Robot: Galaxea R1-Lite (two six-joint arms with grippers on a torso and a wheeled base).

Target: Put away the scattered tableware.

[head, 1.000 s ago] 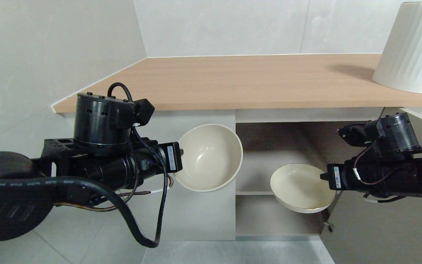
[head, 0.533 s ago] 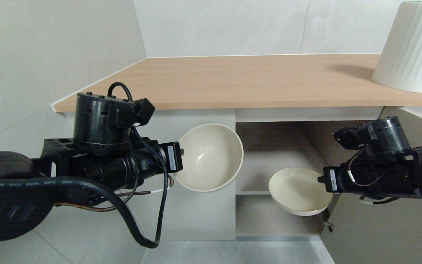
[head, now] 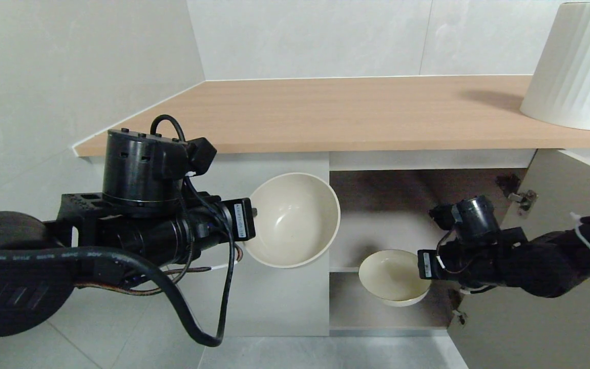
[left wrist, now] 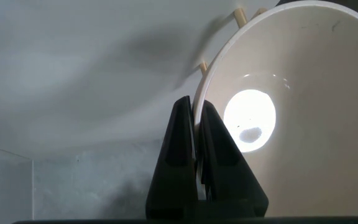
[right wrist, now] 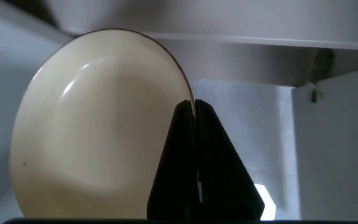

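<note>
My left gripper (head: 252, 211) is shut on the rim of a large cream bowl (head: 295, 219), held in the air in front of the closed cabinet door (head: 274, 302); the left wrist view shows its fingers (left wrist: 180, 134) pinching the bowl (left wrist: 303, 118) rim. My right gripper (head: 422, 264) is shut on the rim of a shallow cream plate (head: 393, 275), held in the air at the front of the open cabinet, by the middle shelf's edge. In the right wrist view the plate (right wrist: 98, 124) rim sits clamped between the fingers (right wrist: 182, 134).
A wooden countertop (head: 356, 110) runs above the cabinet, with a white ribbed container (head: 576, 66) at its right end. The cabinet's right door (head: 546, 318) stands open beside my right arm. A middle shelf edge (head: 343, 269) divides the cabinet. Grey floor (head: 325, 353) lies below.
My right arm has moved forward and down, carrying the plate toward the cabinet's middle shelf. The left arm and its bowl have stayed still.
</note>
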